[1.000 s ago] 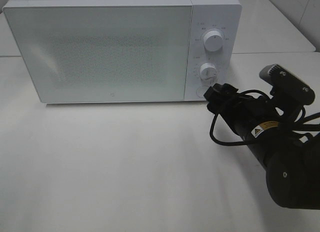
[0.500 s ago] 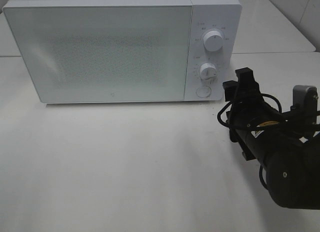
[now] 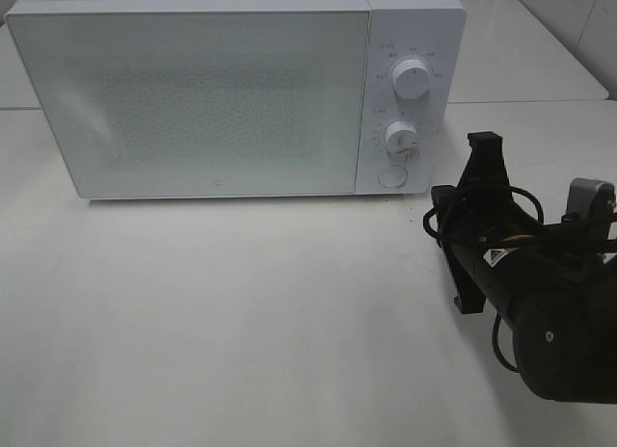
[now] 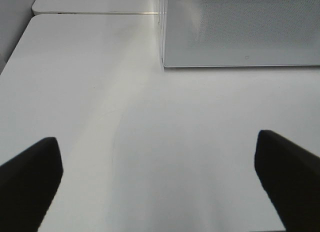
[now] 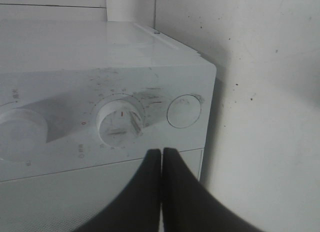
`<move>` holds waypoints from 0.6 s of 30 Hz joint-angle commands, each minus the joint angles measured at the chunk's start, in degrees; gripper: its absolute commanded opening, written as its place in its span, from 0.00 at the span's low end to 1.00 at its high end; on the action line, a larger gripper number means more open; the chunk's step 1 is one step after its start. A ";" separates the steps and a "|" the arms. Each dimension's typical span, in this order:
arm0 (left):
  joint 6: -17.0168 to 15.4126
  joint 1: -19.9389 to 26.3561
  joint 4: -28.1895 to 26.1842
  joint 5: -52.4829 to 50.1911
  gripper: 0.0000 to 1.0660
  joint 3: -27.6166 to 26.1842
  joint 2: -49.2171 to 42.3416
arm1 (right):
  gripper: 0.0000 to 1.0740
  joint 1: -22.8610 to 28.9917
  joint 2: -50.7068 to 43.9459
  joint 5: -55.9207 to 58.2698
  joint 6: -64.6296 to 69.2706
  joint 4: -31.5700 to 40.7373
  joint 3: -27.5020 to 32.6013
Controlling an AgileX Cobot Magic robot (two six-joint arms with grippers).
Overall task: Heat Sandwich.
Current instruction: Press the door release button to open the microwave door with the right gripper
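White table (image 3: 241,322) meets a white tiled wall (image 3: 593,18)

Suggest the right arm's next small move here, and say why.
Probably ease the shut right gripper forward onto the round button beside the lower dial. The microwave door is closed, and the pinched tips point at the control panel, close to that button but not touching it.

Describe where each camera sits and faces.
Exterior high: up high, looking down on microwave and table; right arm shows.
Left wrist: on left arm, facing along table toward microwave door; open left tool shows.
Right wrist: on right arm, facing lower knob, round button; shut right tool shows.
Shared: all see the microwave.
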 commanded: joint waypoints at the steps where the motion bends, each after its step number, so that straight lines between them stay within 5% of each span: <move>1: -0.23 -0.06 0.06 0.17 0.95 0.23 -1.32 | 0.00 0.29 -0.23 0.69 1.15 -0.46 -0.34; 8: -0.23 -0.06 0.06 0.17 0.95 0.23 -1.32 | 0.00 -0.23 -0.23 2.81 1.72 -0.63 -0.52; 18: -0.23 -0.06 0.06 0.17 0.95 0.23 -1.32 | 0.00 -5.79 4.07 9.40 3.21 -9.68 -7.05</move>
